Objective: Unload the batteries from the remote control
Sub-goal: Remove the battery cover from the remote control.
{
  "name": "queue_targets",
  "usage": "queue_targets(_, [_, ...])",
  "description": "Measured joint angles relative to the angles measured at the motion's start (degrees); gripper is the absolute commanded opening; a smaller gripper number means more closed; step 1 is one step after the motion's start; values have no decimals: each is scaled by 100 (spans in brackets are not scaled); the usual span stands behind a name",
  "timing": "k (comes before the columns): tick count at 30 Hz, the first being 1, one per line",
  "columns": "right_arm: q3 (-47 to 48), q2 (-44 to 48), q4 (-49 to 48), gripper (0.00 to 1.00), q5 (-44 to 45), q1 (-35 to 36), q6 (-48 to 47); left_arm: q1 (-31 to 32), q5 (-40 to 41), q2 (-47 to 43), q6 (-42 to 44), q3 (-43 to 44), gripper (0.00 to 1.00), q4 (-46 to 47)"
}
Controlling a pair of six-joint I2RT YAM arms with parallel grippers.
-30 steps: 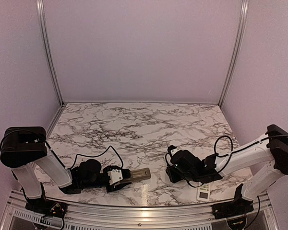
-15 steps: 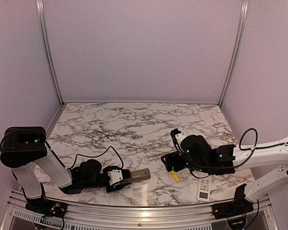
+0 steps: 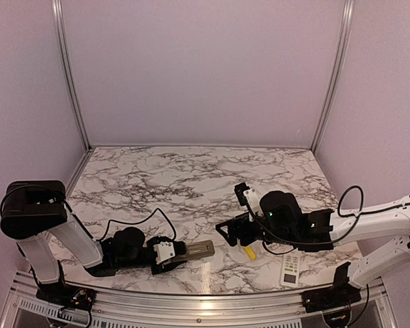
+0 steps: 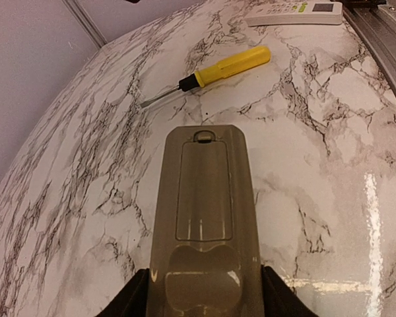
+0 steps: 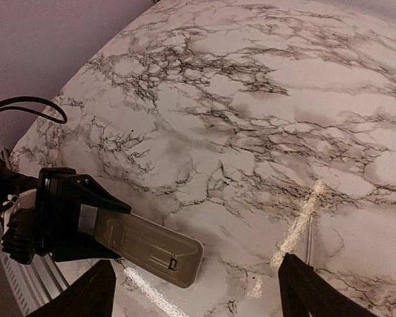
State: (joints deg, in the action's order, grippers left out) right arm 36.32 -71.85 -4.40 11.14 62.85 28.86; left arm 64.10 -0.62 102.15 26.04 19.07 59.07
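Rightward of the held remote, the right gripper (image 3: 231, 231) has let go of the yellow-handled screwdriver (image 3: 249, 251), risen off it and swung left; its jaws now stand wide with nothing between them, hovering above the table (image 3: 191, 178) and facing the grey remote (image 4: 204, 198). That screwdriver lies flat on the marble towards the near edge, right of centre, apart from both arms.

At the near edge, left of centre, the left gripper (image 3: 172, 251) clamps one end of the grey remote, which lies flat with its back side up and its free end pointing right. From the left wrist view the battery cover (image 4: 203, 191) sits closed in its recess, latch end away from the fingers. No batteries are visible anywhere, so they are most likely inside the compartment. A white remote (image 3: 289, 272) rests near the near-right corner, untouched.

By my reading the unloading itself has not begun: the cover has yet to come off, and every cell has yet to be lifted out.
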Motion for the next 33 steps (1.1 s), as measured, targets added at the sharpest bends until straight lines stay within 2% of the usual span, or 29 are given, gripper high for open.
queue_targets(12, [-251,-649,-1019,79,-667,127,210,0,0,0,-2,59,0,-107])
queue_targets(33, [-282,-1259,-1764,77,-1156,151,413,0,4,0,-2,61,0,-114])
